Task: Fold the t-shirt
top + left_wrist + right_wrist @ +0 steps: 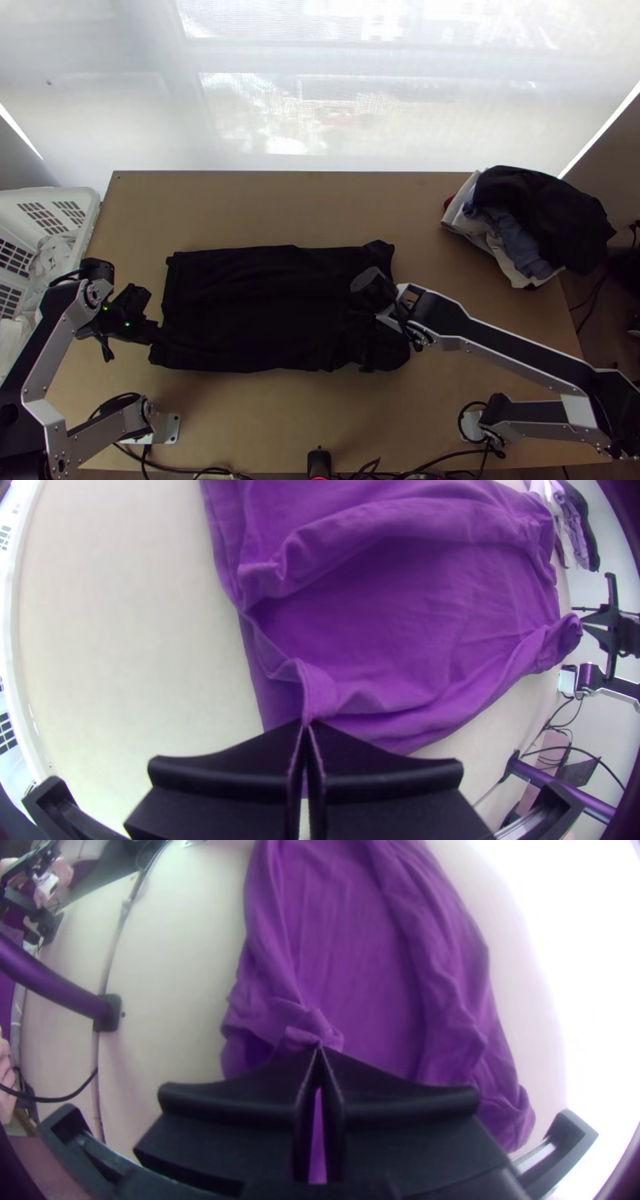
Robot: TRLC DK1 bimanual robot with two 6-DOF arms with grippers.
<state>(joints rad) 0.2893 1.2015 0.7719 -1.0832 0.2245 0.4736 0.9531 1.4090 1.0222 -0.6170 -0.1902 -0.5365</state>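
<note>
In the top view the black t-shirt (256, 308) lies as a wide rectangle on the table, its right end somewhat bunched. My left gripper (152, 330) is at its lower left corner, my right gripper (366, 344) over its lower right part. The shirt (413, 627) looks purple in the left wrist view, where my left gripper (305, 725) is shut on a raised edge of it. The right wrist view has my right gripper (319, 1052) shut on a small bunched fold of the shirt (353, 947).
A pile of clothes (520, 228) rests at the table's back right corner. A white basket (80, 200) stands beyond the left edge. Cables (200, 470) run along the near edge of the wooden table (280, 424).
</note>
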